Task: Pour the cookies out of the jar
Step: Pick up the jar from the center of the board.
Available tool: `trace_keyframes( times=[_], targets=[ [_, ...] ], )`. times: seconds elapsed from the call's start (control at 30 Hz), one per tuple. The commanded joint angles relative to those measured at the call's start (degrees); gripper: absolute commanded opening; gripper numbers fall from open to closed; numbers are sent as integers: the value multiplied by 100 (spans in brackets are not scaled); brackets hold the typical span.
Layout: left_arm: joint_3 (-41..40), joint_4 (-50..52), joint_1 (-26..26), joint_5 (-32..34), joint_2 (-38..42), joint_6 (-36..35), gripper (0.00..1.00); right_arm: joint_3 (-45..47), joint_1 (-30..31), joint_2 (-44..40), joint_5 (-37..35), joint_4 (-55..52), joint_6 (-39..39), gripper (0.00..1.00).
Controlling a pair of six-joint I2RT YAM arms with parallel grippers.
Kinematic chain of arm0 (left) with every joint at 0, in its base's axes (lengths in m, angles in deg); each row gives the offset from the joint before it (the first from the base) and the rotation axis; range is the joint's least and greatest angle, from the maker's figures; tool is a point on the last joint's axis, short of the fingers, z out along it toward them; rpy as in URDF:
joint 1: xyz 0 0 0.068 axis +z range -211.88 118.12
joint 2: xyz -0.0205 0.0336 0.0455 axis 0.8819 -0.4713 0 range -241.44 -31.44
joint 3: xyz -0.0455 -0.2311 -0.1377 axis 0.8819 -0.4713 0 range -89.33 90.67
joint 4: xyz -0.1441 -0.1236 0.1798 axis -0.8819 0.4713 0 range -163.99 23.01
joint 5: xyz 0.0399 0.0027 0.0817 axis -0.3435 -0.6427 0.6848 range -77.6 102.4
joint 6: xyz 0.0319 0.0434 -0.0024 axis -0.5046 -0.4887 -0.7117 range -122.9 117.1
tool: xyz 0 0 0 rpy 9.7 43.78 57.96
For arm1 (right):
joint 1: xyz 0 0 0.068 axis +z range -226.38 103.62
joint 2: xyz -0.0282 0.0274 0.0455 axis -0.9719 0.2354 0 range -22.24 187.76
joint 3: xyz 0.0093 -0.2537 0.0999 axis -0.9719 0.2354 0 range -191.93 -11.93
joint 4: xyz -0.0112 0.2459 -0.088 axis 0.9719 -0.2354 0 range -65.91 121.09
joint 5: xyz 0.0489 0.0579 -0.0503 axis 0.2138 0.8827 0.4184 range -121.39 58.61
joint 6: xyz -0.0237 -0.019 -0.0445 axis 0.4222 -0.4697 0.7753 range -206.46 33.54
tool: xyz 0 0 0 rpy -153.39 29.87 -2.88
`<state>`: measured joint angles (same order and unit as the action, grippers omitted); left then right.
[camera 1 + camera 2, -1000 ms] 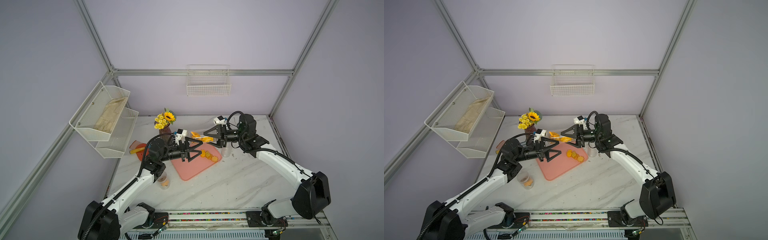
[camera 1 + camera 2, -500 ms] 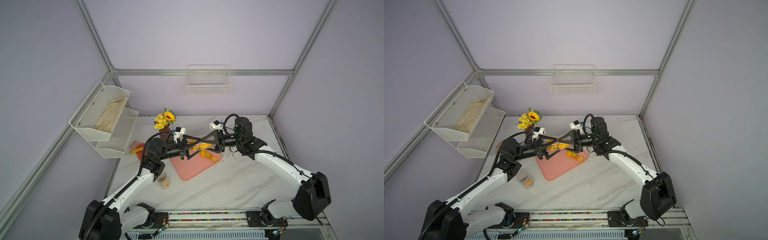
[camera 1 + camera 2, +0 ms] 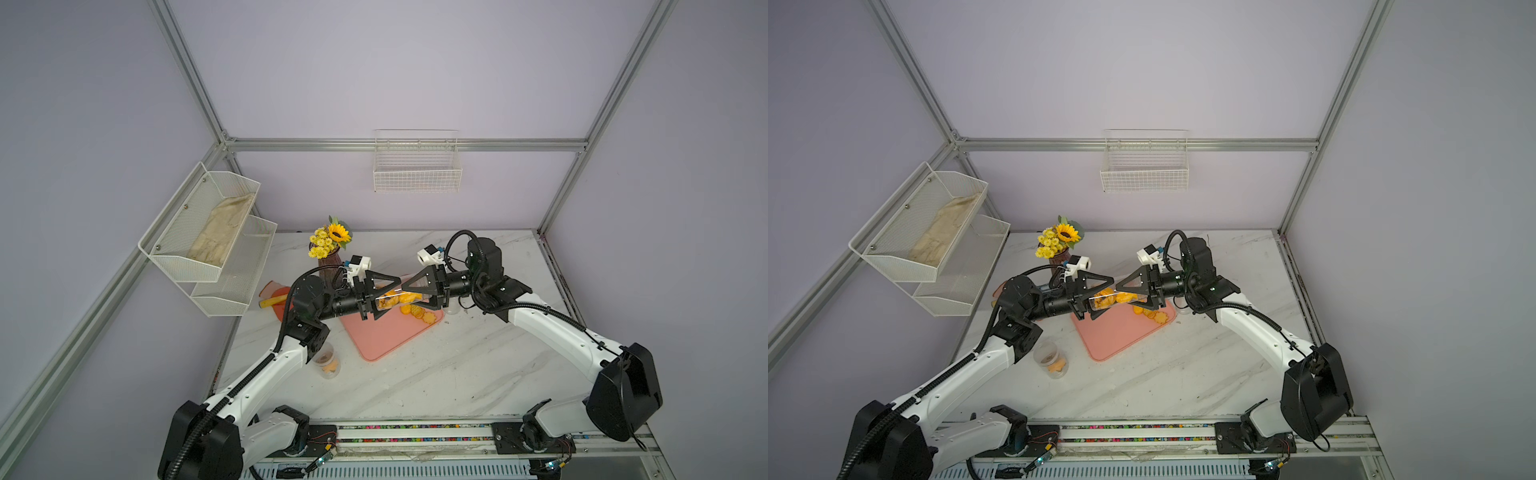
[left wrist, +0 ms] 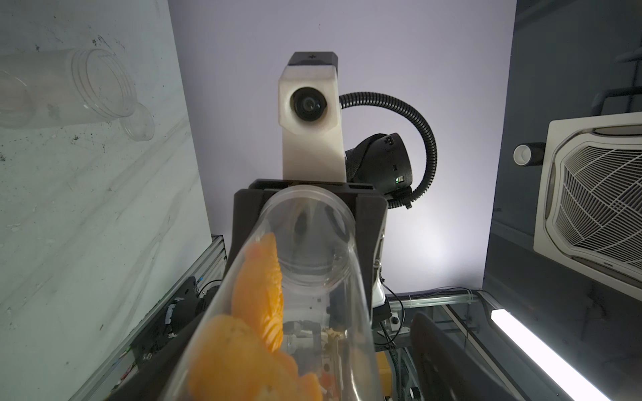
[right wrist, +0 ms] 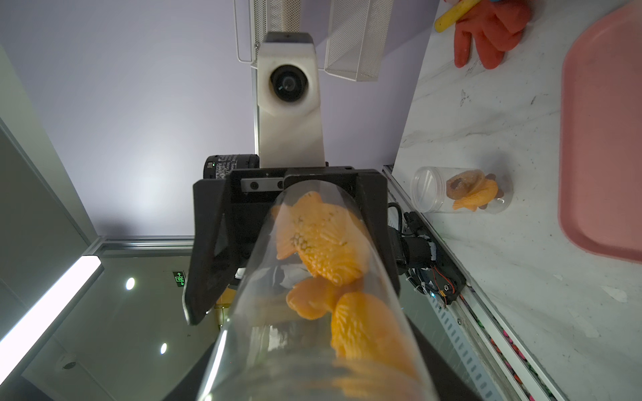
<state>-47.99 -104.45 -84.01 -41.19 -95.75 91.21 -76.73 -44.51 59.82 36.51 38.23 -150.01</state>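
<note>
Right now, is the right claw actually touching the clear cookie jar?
Touching. In both top views the right gripper's jaws clamp the jar's end, holding it above the pink tray.

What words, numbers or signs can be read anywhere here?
Green exit sign, in the room beyond: a pictogram, with lettering too small to read.
Motor label, behind the opposite pincer: white print, too blurred to read.
No other text shows.

Your jar (image 3: 397, 300): clear plastic cylinder, lying level in the air above the pink tray (image 3: 386, 336). Your cookies (image 5: 323, 243): orange, ridged; several sit inside the jar, and a few lie loose near the tray's edge.
</note>
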Motion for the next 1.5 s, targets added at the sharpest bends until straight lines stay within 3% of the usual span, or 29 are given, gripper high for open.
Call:
trace_keyframes(
  times=[0.0, 0.9, 1.13, 1.3, 1.47],
  targets=[
    [154, -602, 26, -31, 325, 51, 76, 32, 18, -6, -220, -292, 97, 63],
    [22, -876, 57, -83, 102, 144, 61, -244, 11, 126, -275, -547, 203, 67],
    [-30, -977, 78, -125, 21, 190, 61, -245, 12, 126, -326, -564, 207, 80],
    [-47, -1024, 95, -154, -35, 207, 60, -291, 11, 149, -337, -573, 203, 84],
    [-46, -1024, 127, -244, -77, 210, 60, -394, 11, 152, -332, -606, 194, 97]
  ],
)
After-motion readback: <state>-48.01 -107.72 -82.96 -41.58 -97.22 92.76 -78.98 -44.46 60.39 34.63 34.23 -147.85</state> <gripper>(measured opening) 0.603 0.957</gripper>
